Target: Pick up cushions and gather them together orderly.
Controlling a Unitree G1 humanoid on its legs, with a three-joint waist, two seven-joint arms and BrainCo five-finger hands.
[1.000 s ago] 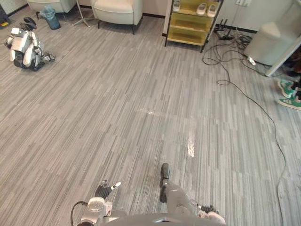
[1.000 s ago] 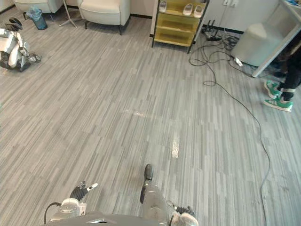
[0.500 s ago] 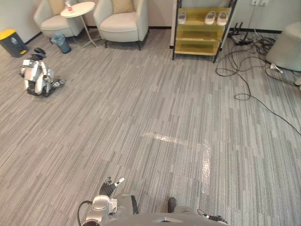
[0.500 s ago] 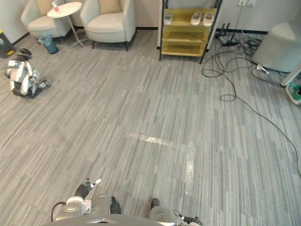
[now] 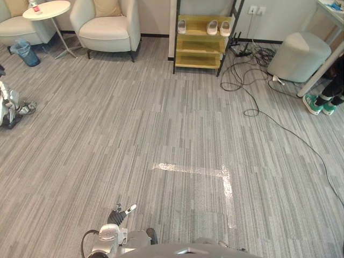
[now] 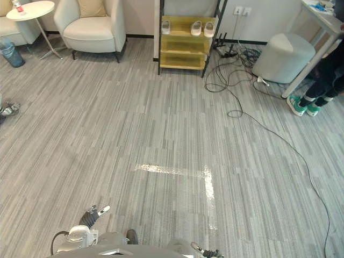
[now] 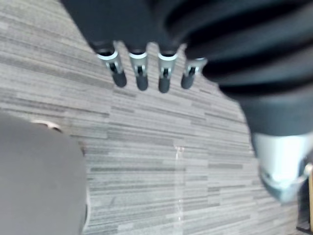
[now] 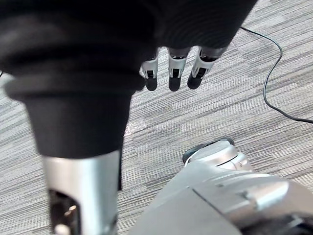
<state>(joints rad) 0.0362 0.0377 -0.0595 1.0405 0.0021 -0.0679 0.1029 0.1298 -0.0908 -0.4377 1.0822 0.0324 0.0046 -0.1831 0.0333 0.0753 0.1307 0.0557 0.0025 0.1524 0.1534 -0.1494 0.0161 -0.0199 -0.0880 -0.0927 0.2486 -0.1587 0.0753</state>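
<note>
Camera view shifted, cushion (image 5: 107,7) on armchair (image 5: 110,32)

Head stereo overlooking floor (image 5: 177,134), wrist cameras nearer

Office lounge: grey carpet (image 5: 161,123), armchair (image 5: 107,27), yellow shoe rack (image 5: 203,37).

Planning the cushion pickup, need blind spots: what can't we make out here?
Cushion on the near armchair: top cut by the eye views' edge.
Second cushion, far-left armchair: mostly cut by the corner.
Person at right: upper body beyond the edge.
</note>
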